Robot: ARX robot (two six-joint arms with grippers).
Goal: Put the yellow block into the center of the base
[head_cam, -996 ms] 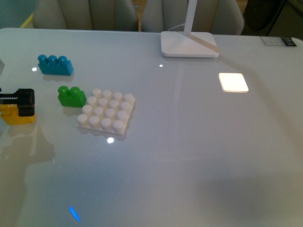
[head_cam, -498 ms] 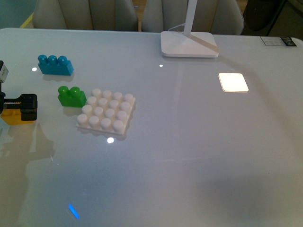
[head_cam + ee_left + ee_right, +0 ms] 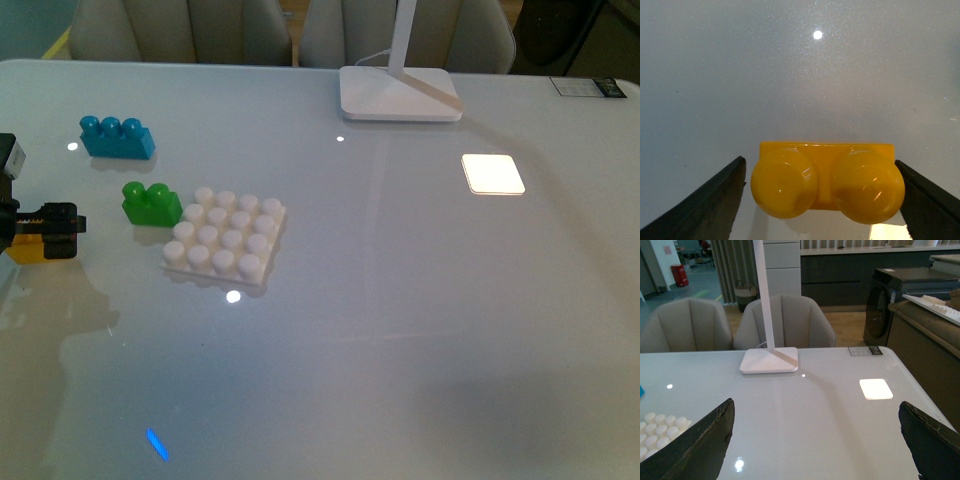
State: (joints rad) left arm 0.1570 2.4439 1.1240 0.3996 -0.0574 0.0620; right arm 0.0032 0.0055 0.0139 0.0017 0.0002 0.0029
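Between left gripper [image 3: 819,162] jaws, yellow block [image 3: 826,187]

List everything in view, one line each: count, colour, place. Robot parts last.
yellow block: one, yellow, near the table's left edge.
base: one, white, left of table centre.
green brick: one, green, just left of the base.
blue brick: one, blue, beyond the green brick.
lamp foot: one, white, far edge, centre.
light patch: one, bright white, right half of the table.
chairs: two, beige, behind the table.
table: one, glossy white.
left end effector: one, black, open, straddling the yellow block.
right end effector: one, black, open, holding nothing.
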